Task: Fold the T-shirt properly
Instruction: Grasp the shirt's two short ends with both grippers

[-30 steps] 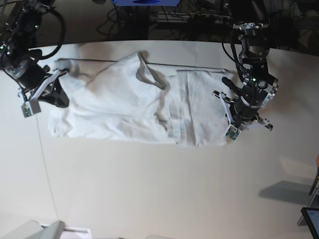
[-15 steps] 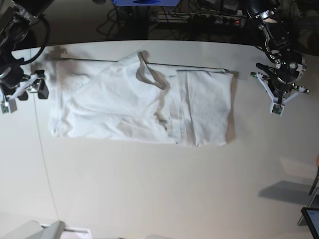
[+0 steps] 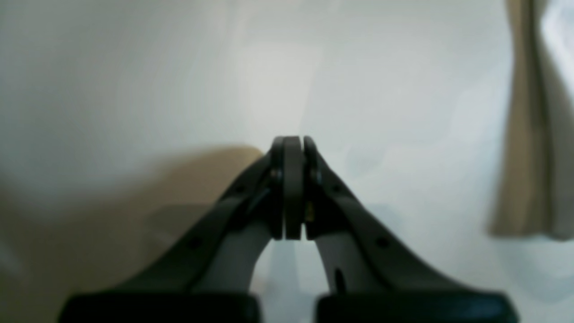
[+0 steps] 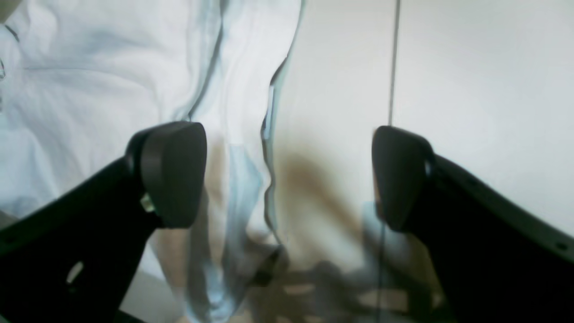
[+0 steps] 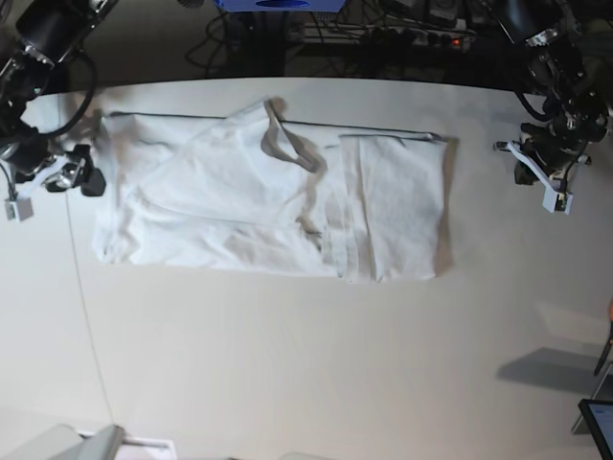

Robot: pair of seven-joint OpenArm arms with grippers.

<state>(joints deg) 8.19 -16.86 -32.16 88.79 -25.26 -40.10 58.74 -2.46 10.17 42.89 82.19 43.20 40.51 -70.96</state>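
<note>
The white T-shirt [image 5: 278,196] lies flat and wrinkled across the middle of the pale table [image 5: 287,364], folded into a wide rectangle with its grey collar [image 5: 287,149] on top. My right gripper [image 5: 67,179] hovers just off the shirt's left edge. In the right wrist view the right gripper [image 4: 287,175] is open, with the T-shirt [image 4: 112,67] edge lying below the gap and nothing held. My left gripper [image 5: 538,174] is to the right of the shirt, apart from it. The left wrist view shows the left gripper [image 3: 293,143] shut on nothing, and a strip of T-shirt [image 3: 558,40] at the far right.
A thin seam line [image 5: 81,287] runs down the table's left part, also visible as a seam line [image 4: 394,63] in the right wrist view. Cables and dark equipment [image 5: 287,29] sit beyond the far edge. A dark screen corner [image 5: 599,422] shows at the lower right.
My right gripper opened and drew back to the left. My left arm moved from the shirt's right edge out to the right.
</note>
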